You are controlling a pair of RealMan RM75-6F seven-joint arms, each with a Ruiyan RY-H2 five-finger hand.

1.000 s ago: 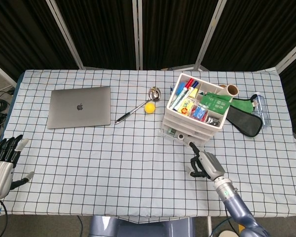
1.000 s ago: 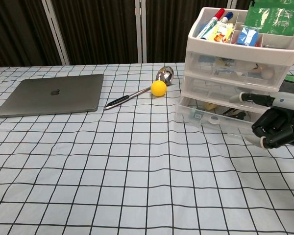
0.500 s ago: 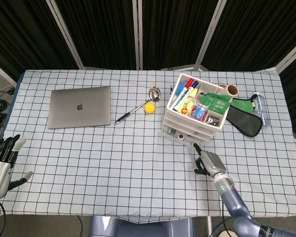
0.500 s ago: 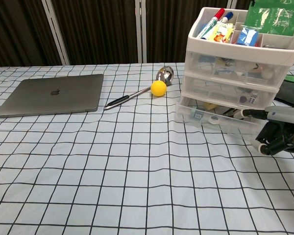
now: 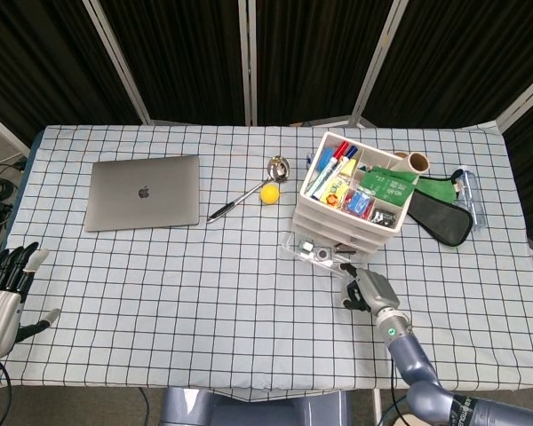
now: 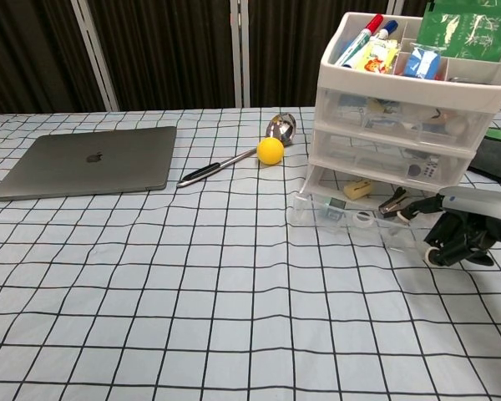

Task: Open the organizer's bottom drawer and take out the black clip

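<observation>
The organizer stands on the checked table, and its bottom drawer is pulled out toward the front, clear walls showing the contents. Right hand sits low on the cloth just off the drawer's front right corner, most fingers curled under into a loose fist holding nothing, while one finger reaches straight out with its tip at the edge of the open drawer; whether it actually touches the rim is hard to tell from either view. Inside the drawer, the black clip lies toward the right end, just beside that extended fingertip, with a yellowish item and a small white ring-shaped piece further to its left. Nothing is gripped. Left hand is well away from the organizer, off the table's near left edge, fingers spread upward and apart, empty. Left of the organizer, a yellow ball rests against a ladle, and a closed laptop lies further out beyond them.
</observation>
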